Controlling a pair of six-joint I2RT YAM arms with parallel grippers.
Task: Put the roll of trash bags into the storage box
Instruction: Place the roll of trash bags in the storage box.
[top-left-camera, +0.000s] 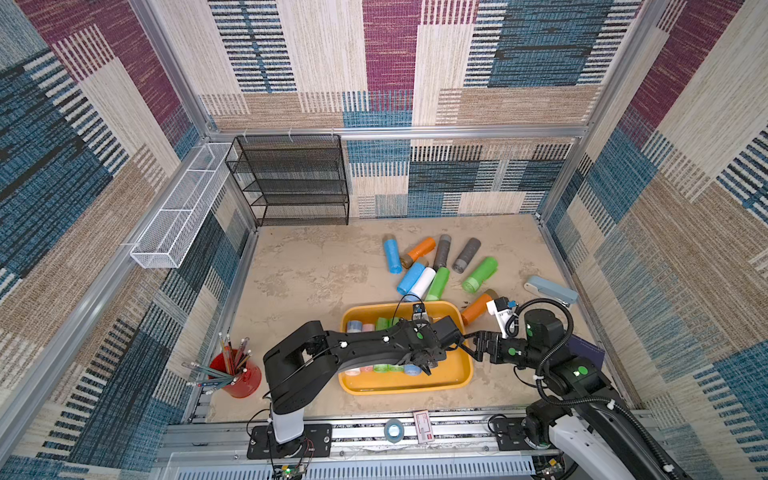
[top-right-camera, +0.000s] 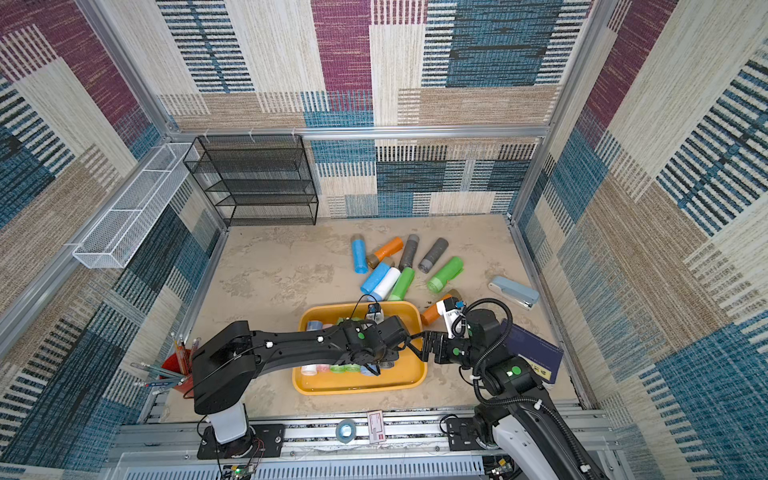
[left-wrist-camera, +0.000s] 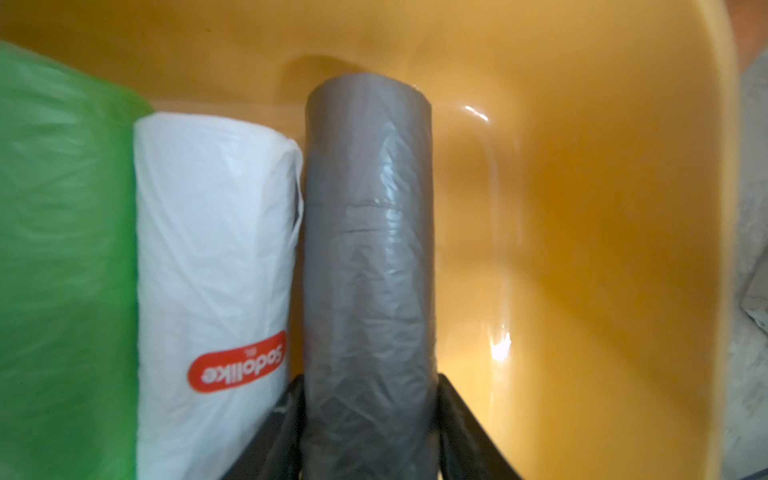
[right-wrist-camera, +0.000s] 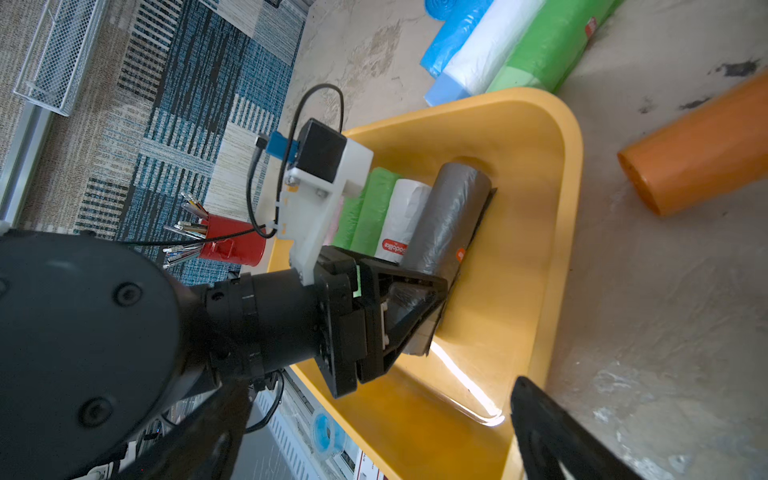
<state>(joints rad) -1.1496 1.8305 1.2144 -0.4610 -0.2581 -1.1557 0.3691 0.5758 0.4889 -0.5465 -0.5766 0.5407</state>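
Observation:
The storage box (top-left-camera: 399, 390) (top-right-camera: 353, 390) is a yellow-orange tray at the table's front middle. A grey roll of trash bags (left-wrist-camera: 370, 249) (right-wrist-camera: 449, 216) lies on its floor beside a white roll (left-wrist-camera: 216, 257) and green rolls (left-wrist-camera: 62, 249). My left gripper (top-left-camera: 424, 365) (left-wrist-camera: 370, 432) reaches down into the tray, its fingers (left-wrist-camera: 461, 424) pressed against both sides of the grey roll. My right gripper (top-left-camera: 465, 347) (right-wrist-camera: 374, 432) hangs wide open and empty over the tray's right end, close to the left wrist. In both top views the left arm hides the grey roll.
Several loose rolls (top-left-camera: 432, 270) lie behind the tray, and an orange one (top-left-camera: 476, 309) sits at its right corner. A stapler (top-left-camera: 550, 289) and a dark book (top-right-camera: 534, 349) are on the right, a red pencil cup (top-left-camera: 237, 374) front left. A black mesh rack (top-left-camera: 291, 178) and white wire basket (top-left-camera: 178, 216) stand at the back left.

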